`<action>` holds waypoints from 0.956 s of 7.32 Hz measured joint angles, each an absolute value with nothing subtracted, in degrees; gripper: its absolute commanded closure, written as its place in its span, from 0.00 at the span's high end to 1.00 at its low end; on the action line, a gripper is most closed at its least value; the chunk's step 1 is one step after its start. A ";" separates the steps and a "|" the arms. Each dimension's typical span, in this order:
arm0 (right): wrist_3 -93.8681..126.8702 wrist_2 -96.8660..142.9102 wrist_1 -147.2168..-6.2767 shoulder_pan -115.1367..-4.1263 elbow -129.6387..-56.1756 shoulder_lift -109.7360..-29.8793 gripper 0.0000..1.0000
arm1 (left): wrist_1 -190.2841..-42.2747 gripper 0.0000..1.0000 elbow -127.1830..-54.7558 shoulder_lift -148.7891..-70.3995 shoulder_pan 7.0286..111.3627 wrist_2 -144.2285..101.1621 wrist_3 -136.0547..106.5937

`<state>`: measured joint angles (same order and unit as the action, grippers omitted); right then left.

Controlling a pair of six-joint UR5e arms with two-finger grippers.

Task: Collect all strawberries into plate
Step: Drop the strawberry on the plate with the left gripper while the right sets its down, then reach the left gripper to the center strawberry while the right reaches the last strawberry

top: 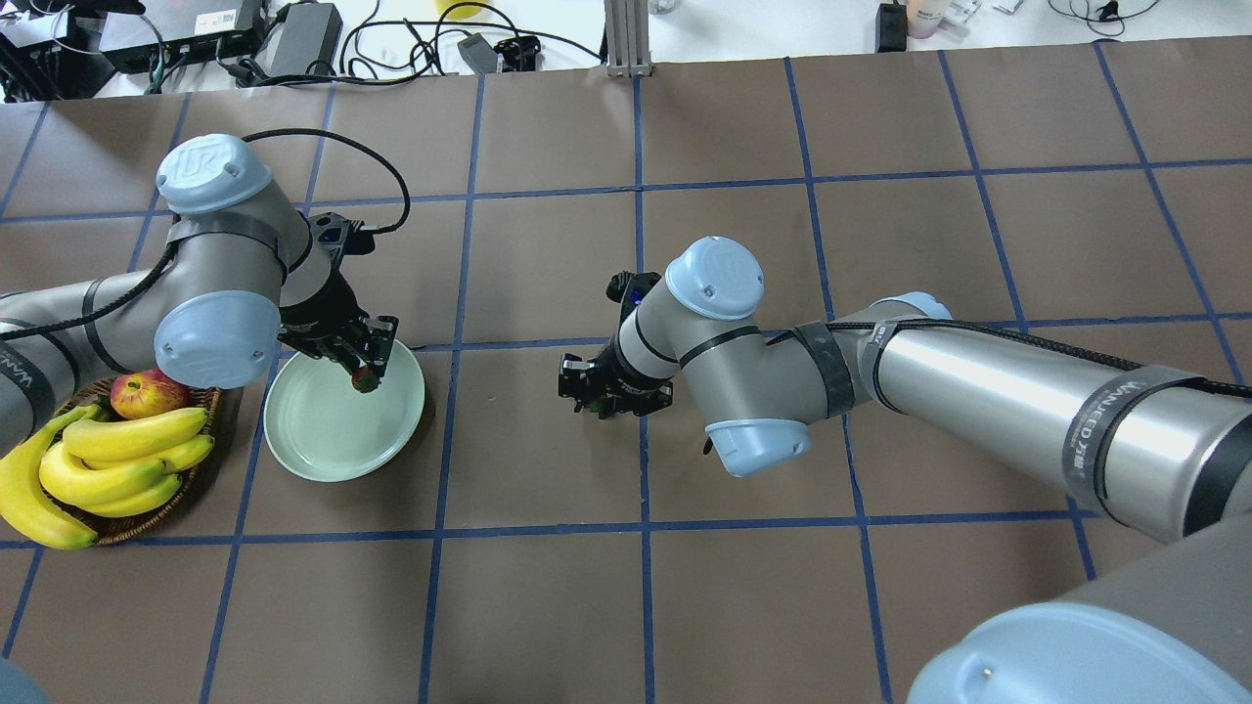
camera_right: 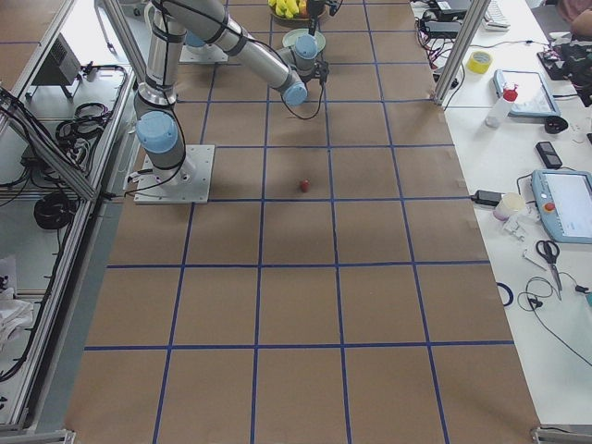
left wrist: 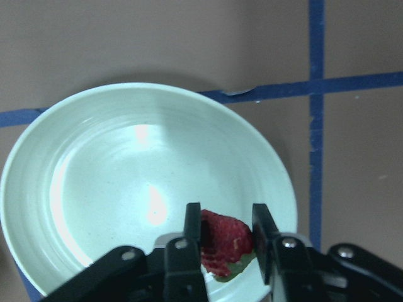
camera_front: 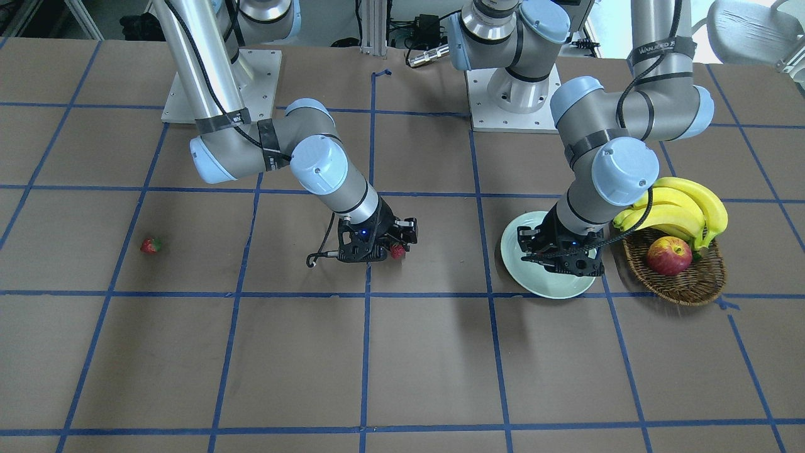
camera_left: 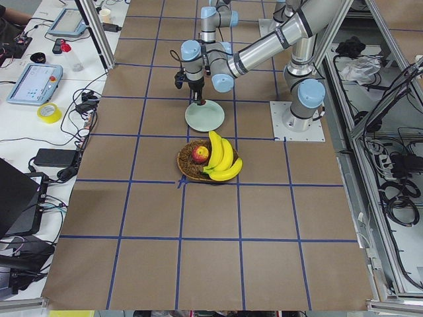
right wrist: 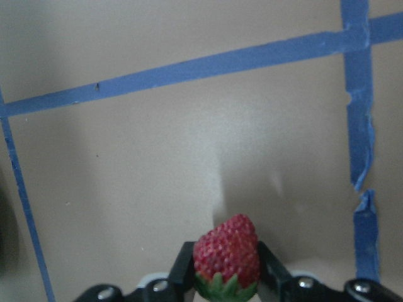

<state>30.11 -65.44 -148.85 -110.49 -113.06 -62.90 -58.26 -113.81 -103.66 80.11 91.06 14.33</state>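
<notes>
My left gripper [top: 365,373] is shut on a strawberry [left wrist: 225,246] and holds it low over the pale green plate [top: 318,435], near its rim; the plate [left wrist: 119,170] holds nothing else. My right gripper [camera_front: 396,249] is shut on a second strawberry [right wrist: 227,250] low over the brown table at mid-table, about one grid square from the plate [camera_front: 553,287]. A third strawberry [camera_front: 150,245] lies alone on the table far out on my right side; it also shows in the exterior right view [camera_right: 304,186].
A wicker basket [camera_front: 685,286] with bananas [camera_front: 682,211] and a red-yellow apple [camera_front: 669,256] stands right beside the plate, on the side away from my right arm. Blue tape lines grid the table. Both arm bases stand at the table's robot side.
</notes>
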 measured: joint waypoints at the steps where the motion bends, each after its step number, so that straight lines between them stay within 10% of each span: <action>1: 30.40 -65.58 -148.57 -110.53 -112.76 -62.87 1.00 | -57.65 0.32 -114.08 -104.72 79.49 92.20 14.75; 2: 30.30 -65.86 -148.16 -110.23 -112.60 -63.22 1.00 | -57.35 0.88 -114.23 -105.70 79.24 92.68 14.83; 3: 30.05 -66.12 -147.51 -109.18 -112.64 -64.30 1.00 | -57.21 1.00 -114.00 -106.08 79.06 92.93 14.82; 7: 21.56 -77.00 -133.72 -97.28 -113.45 -75.48 1.00 | -69.08 1.00 -104.95 -103.53 84.01 91.09 8.03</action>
